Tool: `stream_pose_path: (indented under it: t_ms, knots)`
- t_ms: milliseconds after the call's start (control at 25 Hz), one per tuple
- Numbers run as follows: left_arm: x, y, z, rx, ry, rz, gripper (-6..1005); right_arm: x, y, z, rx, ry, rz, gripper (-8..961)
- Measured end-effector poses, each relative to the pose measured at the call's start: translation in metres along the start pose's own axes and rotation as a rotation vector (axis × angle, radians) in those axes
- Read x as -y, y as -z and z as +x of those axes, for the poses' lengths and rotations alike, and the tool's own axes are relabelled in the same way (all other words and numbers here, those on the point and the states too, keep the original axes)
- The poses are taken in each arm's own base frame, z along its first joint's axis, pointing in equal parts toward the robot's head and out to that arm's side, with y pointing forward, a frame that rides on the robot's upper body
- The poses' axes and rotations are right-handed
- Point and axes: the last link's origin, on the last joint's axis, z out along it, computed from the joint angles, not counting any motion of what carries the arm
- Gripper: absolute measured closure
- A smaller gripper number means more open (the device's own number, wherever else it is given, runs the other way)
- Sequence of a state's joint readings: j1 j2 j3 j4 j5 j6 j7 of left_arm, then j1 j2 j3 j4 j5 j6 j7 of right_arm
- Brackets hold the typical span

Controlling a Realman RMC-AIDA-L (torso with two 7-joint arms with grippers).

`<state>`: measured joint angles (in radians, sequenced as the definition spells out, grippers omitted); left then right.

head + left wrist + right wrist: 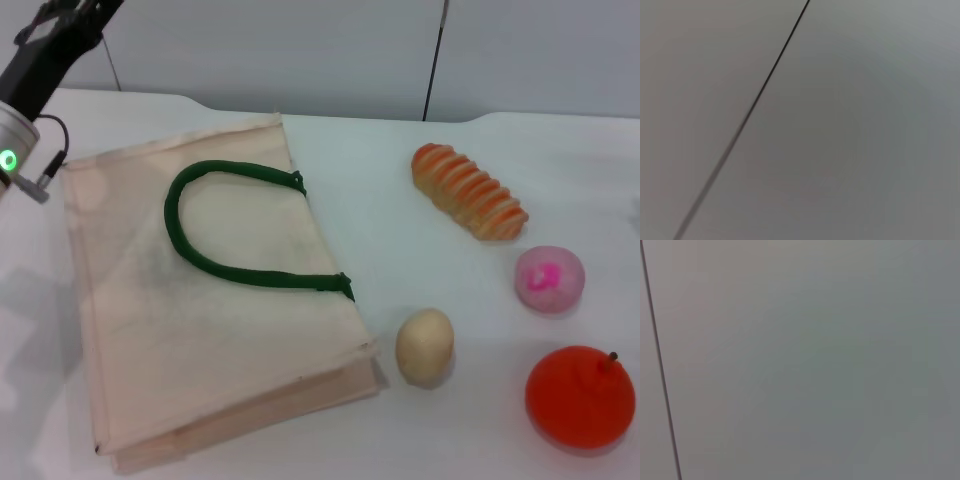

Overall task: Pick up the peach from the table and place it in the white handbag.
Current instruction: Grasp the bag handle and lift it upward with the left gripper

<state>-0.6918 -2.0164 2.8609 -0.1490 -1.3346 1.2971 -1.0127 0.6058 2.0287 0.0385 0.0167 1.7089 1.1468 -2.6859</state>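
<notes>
The peach, a small pale-pink ball with a magenta blotch, lies on the white table at the right in the head view. The white handbag lies flat on the left half of the table, its dark green handle looped on top. My left arm is raised at the far left, above the bag's back corner; its fingers are not visible. My right gripper is out of view. Both wrist views show only a plain grey wall with a dark seam.
A beige potato lies just right of the bag's front corner. A larger orange-red fruit with a stem sits in front of the peach. A striped bread loaf lies behind the peach. The table's back edge meets a grey wall.
</notes>
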Motion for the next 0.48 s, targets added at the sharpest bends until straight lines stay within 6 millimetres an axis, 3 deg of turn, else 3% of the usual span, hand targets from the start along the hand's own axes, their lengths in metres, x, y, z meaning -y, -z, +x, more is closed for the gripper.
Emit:
stream_pose_path:
  t_ms: [240,480]
  knots:
    - [0.015,-0.014,0.038,0.241,0.111,-0.075,135,0.0,-0.001,-0.001,0.001,0.001,-0.001,70]
    - [0.025,-0.011,0.07,0.445,0.146,-0.059,135,0.001,0.0,0.0,0.0,0.004,0.002,72]
